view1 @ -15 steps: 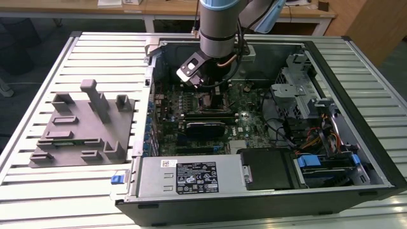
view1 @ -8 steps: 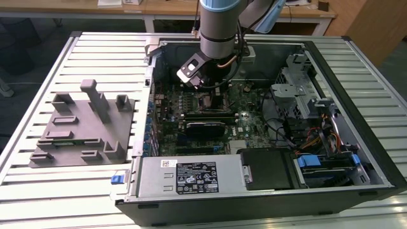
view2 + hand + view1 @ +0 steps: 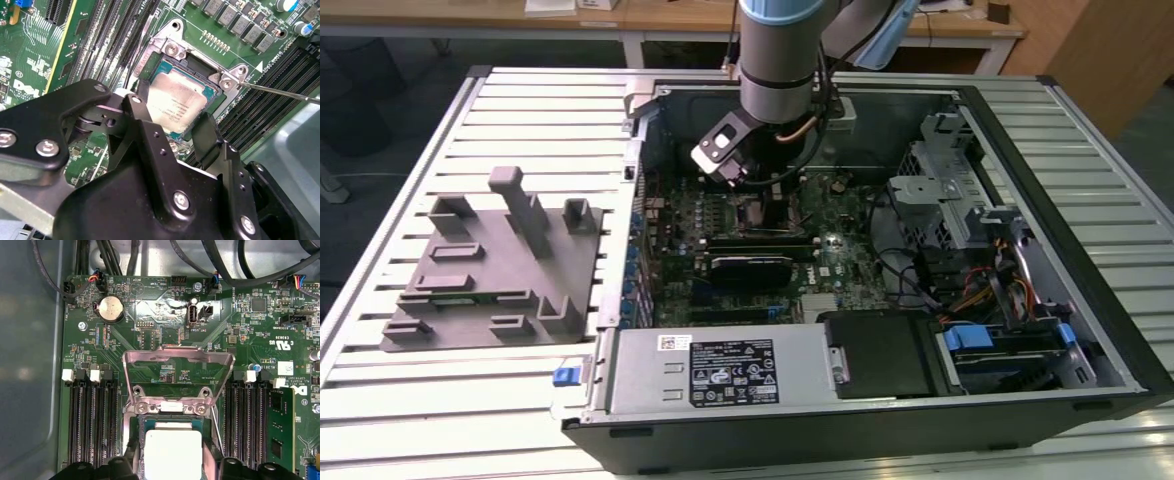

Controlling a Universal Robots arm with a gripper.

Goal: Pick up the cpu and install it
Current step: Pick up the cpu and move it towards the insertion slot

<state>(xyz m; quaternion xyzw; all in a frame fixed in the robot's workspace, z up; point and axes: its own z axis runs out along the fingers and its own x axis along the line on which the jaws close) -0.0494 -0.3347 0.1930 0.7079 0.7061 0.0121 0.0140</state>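
Your end effector (image 3: pixel 174 109) sits low over the socket, right at the cpu (image 3: pixel 177 95). You can't tell from these views whether it's clamped on the chip or released. The cpu lies flat inside the socket frame (image 3: pixel 225 82), silver top up, green rim visible in both wrist views. There's faint print on its lid, not legible. A thin lever rod (image 3: pixel 280 92) runs out from the frame's corner. Just past the chip, the load plate (image 3: pixel 178 360) stands hinged open. Black memory slots (image 3: pixel 92 425) with white latches flank the socket on both sides, and one green memory stick (image 3: pixel 280 425) is seated. Further along the motherboard (image 3: pixel 165 335) there's a coin cell (image 3: pixel 111 308), white silkscreen lettering all over and a small white sticker (image 3: pixel 285 367). In the exterior view the arm (image 3: pixel 781 50) reaches down into the open computer case (image 3: pixel 1067 150), which lies on its side on the slatted metal desk (image 3: pixel 440 400). The power supply (image 3: pixel 654 385) at the near edge carries a white sticker and a larger black printed label. A grey moulded fixture (image 3: pixel 494 265) sits on the desk just beside the case, on the exterior view's left. Wooden desks (image 3: pixel 667 15) stand at the back.
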